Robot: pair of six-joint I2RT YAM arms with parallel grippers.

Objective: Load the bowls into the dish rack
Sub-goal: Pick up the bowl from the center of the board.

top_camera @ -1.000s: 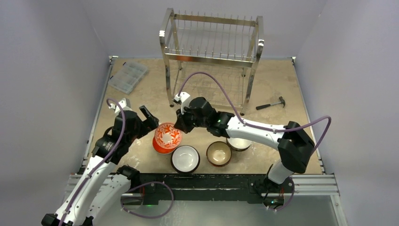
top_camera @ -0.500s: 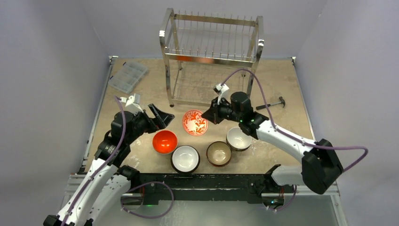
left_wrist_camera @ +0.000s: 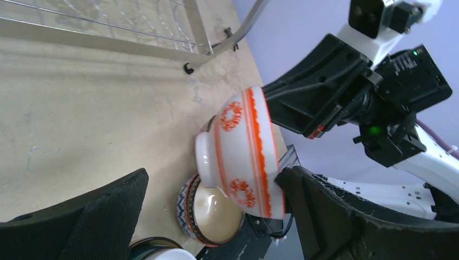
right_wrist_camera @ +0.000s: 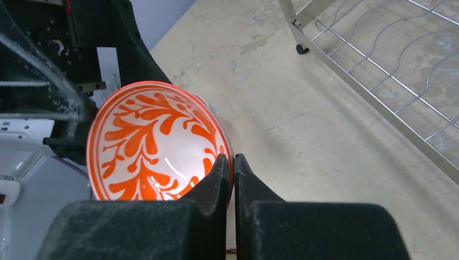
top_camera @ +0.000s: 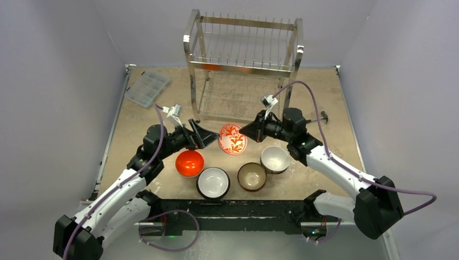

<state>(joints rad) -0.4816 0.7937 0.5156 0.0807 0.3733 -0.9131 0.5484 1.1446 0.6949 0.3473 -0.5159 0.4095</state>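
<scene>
My right gripper (top_camera: 244,130) is shut on the rim of a white bowl with orange leaf pattern (top_camera: 233,139), holding it tilted above the table; its inside shows in the right wrist view (right_wrist_camera: 151,138), where the gripper (right_wrist_camera: 230,162) pinches the rim. My left gripper (top_camera: 201,135) is open. In the left wrist view (left_wrist_camera: 216,208) the bowl's outside (left_wrist_camera: 241,151) hangs between its fingers, close to the right finger (left_wrist_camera: 335,216). An orange-red bowl (top_camera: 190,162), a dark-rimmed white bowl (top_camera: 213,182), a brown bowl (top_camera: 252,176) and a white bowl (top_camera: 275,158) stand near the front. The steel dish rack (top_camera: 243,65) stands at the back.
A clear plastic compartment box (top_camera: 147,88) lies at the back left. A hammer (top_camera: 312,119) lies right of the rack. The rack's lower wire shelf (right_wrist_camera: 379,81) is just beyond the held bowl. The brown bowl's blue zigzag outside (left_wrist_camera: 187,200) shows below the held one.
My right gripper lifted the patterned bowl off the orange-red bowl and carried it right, toward the rack. My left gripper, still open, swung right and now flanks the bowl.
</scene>
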